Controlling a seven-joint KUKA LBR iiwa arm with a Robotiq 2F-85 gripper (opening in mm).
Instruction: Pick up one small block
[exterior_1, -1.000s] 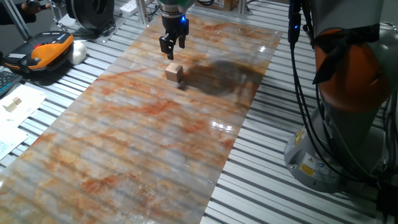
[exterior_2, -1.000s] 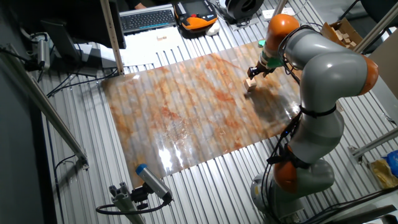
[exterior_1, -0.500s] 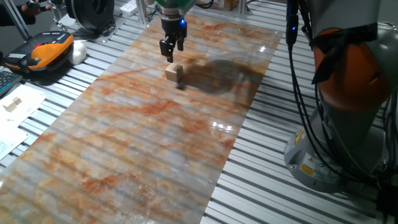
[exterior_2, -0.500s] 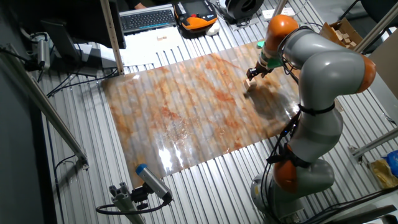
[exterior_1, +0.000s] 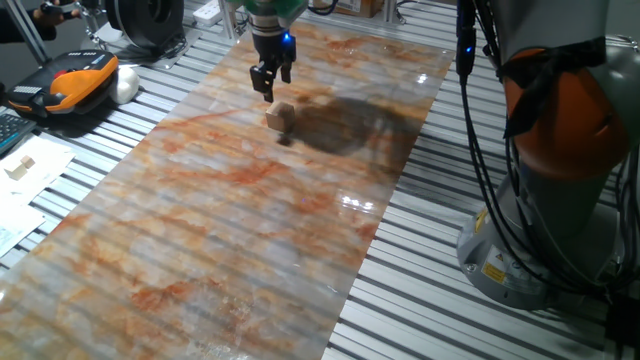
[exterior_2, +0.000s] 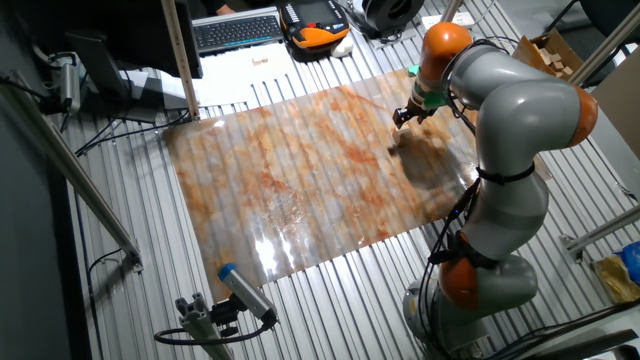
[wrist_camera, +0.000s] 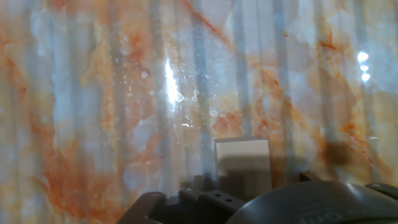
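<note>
Hand view shows the small block (wrist_camera: 242, 159) on the marbled sheet (wrist_camera: 93, 112), just ahead of the gripper (exterior_1: 268, 88). Gripper hangs empty over it, jaws wide open; orange case (exterior_1: 75, 88) sits well left.

Arm outstretched, hand (exterior_1: 268, 83) pointing straight down, fingers wide open

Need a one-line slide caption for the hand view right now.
Hand view: small block on the marbled sheet, just ahead of the gripper, not grasped.
</note>
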